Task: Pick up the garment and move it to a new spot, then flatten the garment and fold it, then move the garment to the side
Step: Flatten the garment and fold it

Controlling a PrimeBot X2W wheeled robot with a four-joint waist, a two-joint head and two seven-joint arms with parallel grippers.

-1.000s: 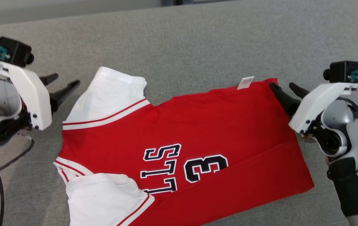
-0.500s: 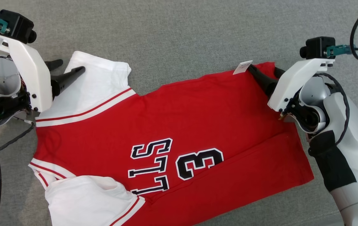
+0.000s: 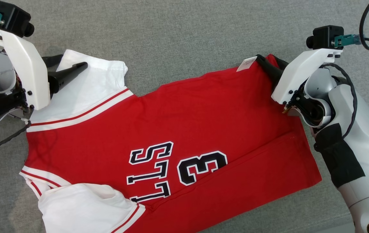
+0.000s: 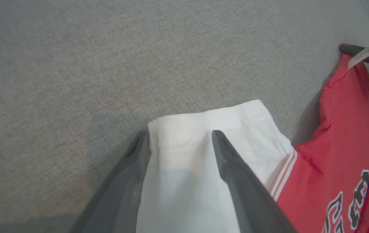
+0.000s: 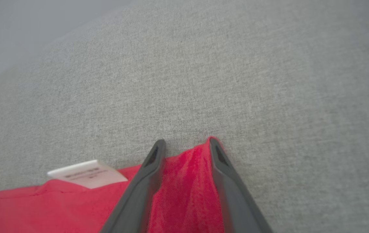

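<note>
Two grippers, newly astride the garment (image 3: 203, 129): left gripper (image 4: 179, 132) open at sleeve (image 4: 236, 119), right gripper (image 5: 186, 139) closing at hem (image 5: 187, 194).

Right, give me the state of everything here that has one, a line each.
jersey, spread print up on the grey surface, one long crease across it
left gripper, open, far sleeve's cuff between its fingers
right gripper, closing, red hem corner between its fingers
far sleeve, lying flat
near sleeve, rumpled
tag, sticking out past the hem
</note>
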